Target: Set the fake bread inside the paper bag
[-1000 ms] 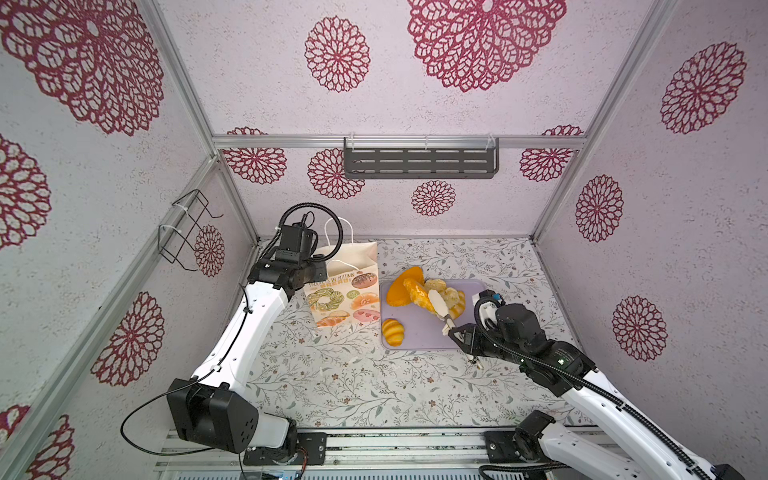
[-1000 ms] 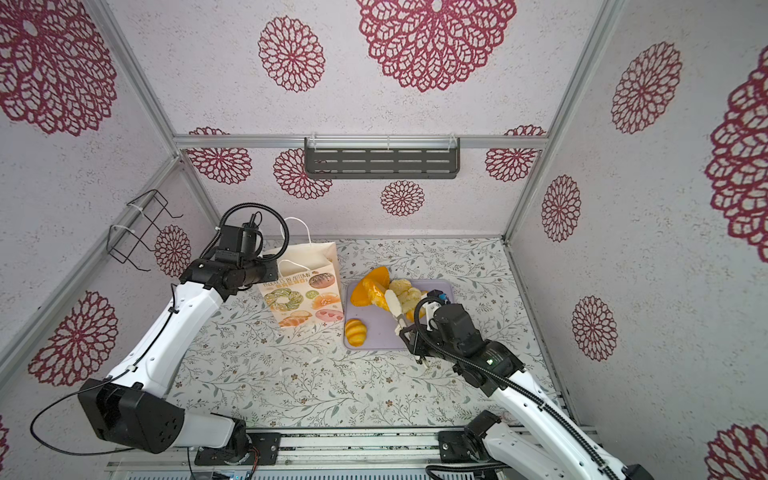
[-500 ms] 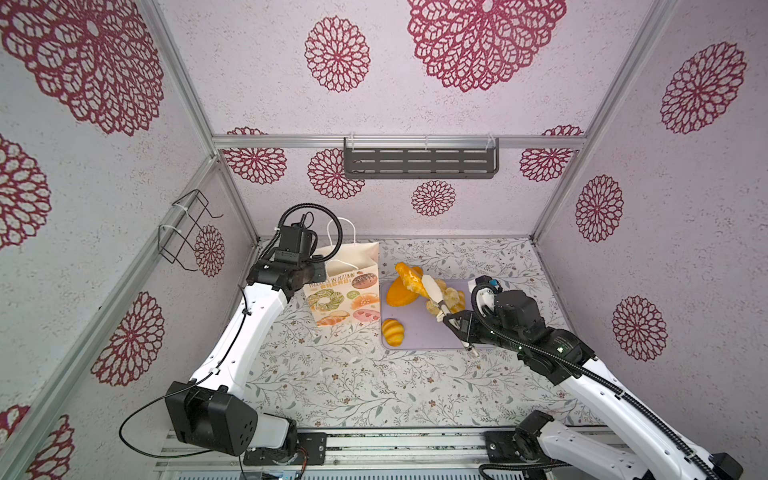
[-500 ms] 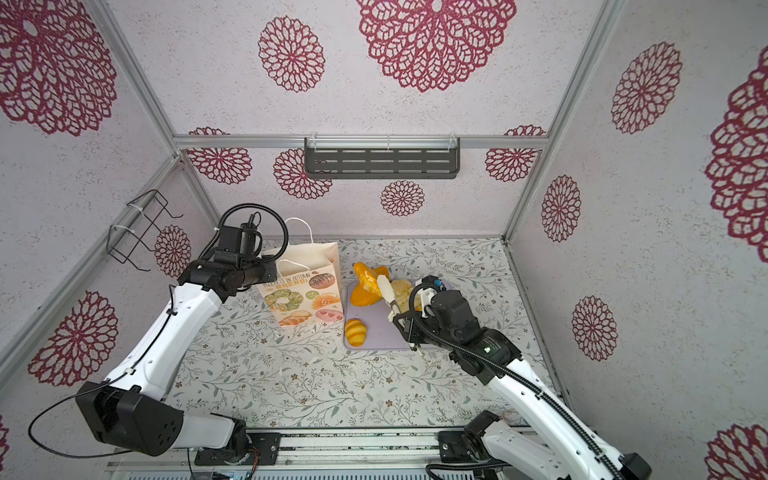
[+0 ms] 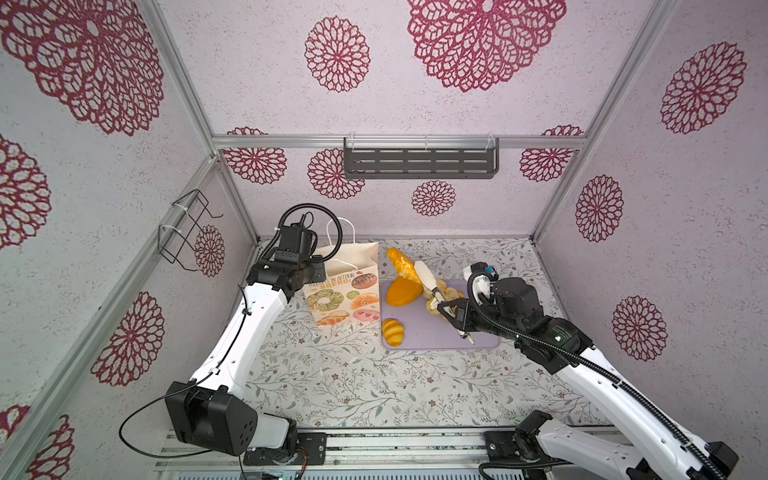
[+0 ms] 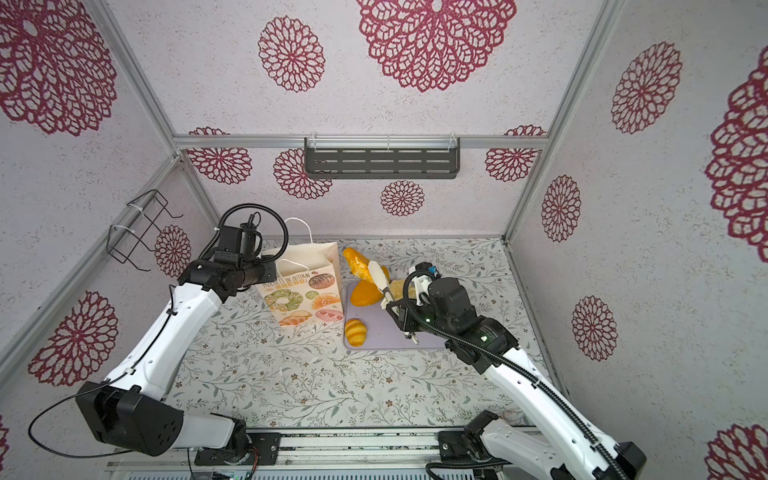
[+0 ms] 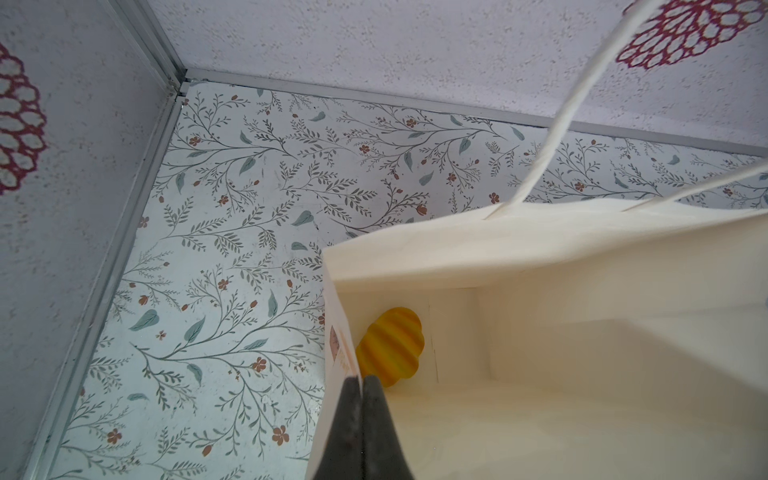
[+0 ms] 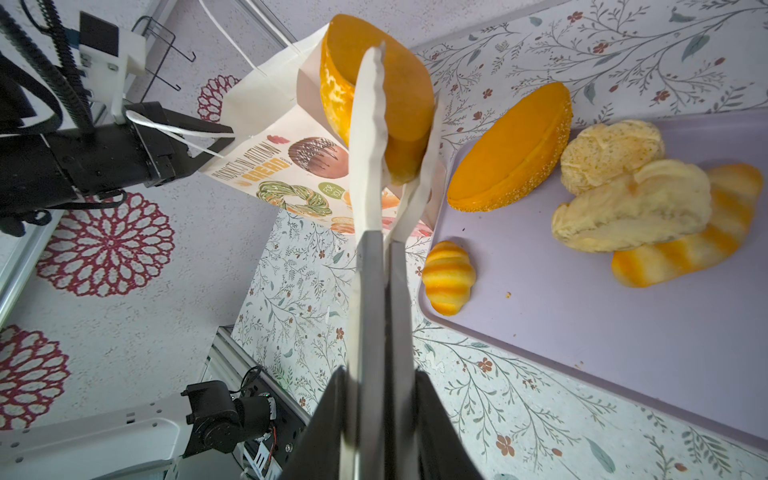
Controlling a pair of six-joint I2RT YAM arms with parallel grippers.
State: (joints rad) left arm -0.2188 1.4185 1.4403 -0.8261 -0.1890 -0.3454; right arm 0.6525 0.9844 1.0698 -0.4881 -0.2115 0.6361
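Right gripper (image 8: pixel 380 374) is clamped on the handles of a pair of white tongs (image 8: pixel 368 145), jaws almost together with only the handles between them. The tong blades squeeze an orange loaf (image 8: pixel 399 104) with a mottled crust from both sides. The loaf is off the table, in the air. In both top views it hangs just beside the right top edge of the paper bag (image 5: pixel 349 286), above the far left corner of the lilac tray (image 5: pixel 436 338), not over the bag mouth.

Left gripper (image 7: pixel 362 380) is fully closed, pinching the top rim of a bag wall with the paper between the fingers. The bag stands upright with its mouth open, at the back left of the floral table (image 5: pixel 353 382), just left of the tray. One cord handle (image 8: pixel 174 131) drapes over the left gripper body.

Inside the bag, one yellow ridged bun (image 7: pixel 390 347) sits on the bottom, in the corner by the pinched wall.

On the tray:
- A half-oval orange loaf with a seeded rim (image 8: pixel 511 153) sits at the far left corner, sticking out past the rim.
- A small striped bun (image 8: pixel 449 276) sits near the front left corner, apart from the rest.
- Three pieces touch at the far side: a round cream bun (image 8: pixel 611 156) and a pale long loaf (image 8: pixel 631 208) lying on a striped long loaf (image 8: pixel 685 253).
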